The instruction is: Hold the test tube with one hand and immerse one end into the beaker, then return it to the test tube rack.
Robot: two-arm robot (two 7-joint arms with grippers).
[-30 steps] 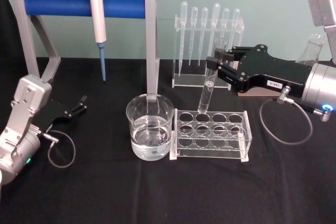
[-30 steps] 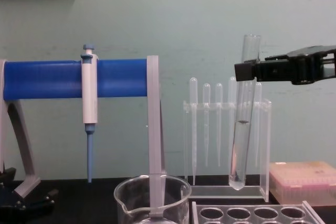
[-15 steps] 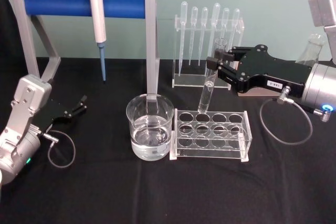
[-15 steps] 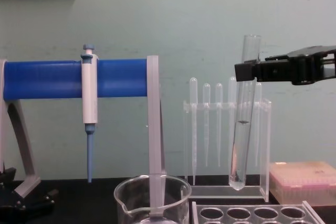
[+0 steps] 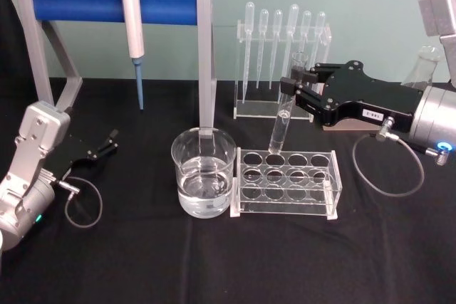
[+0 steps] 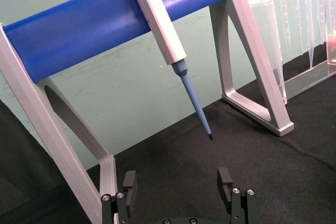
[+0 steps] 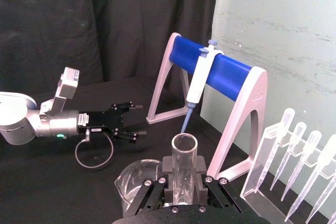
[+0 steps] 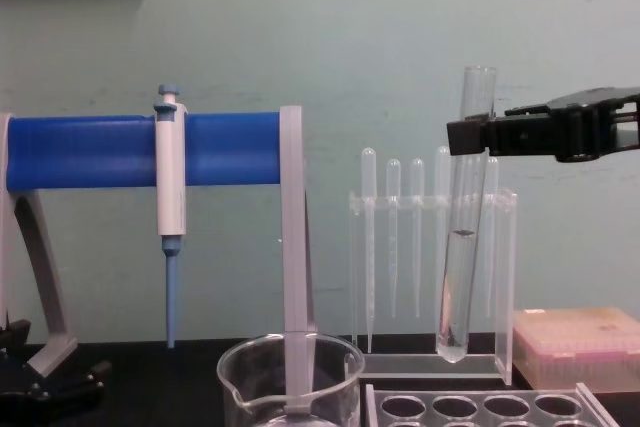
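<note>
A: Right gripper (image 5: 291, 89)?
B: Reaching in level from the right edge of the head view, wrist at centre right, fingertips pointing left. Jaws clamped on the tube (image 5: 280, 122) just below its rim.
A: Tube's pose?
B: Hanging tilted, rim toward the upper right, round bottom just above the back row of the rack (image 5: 285, 208) at lower centre. Seen from the chest, clear of the holes, with a liquid line at mid-height.
A: Beaker (image 5: 204, 176)?
B: Lower centre, just left of the rack, partly filled with clear liquid, apart from the tube.
A: Left gripper (image 5: 110, 140)?
B: Parked low at the left edge, forearm slanting up and right. Jaws wide apart, holding nothing.
</note>
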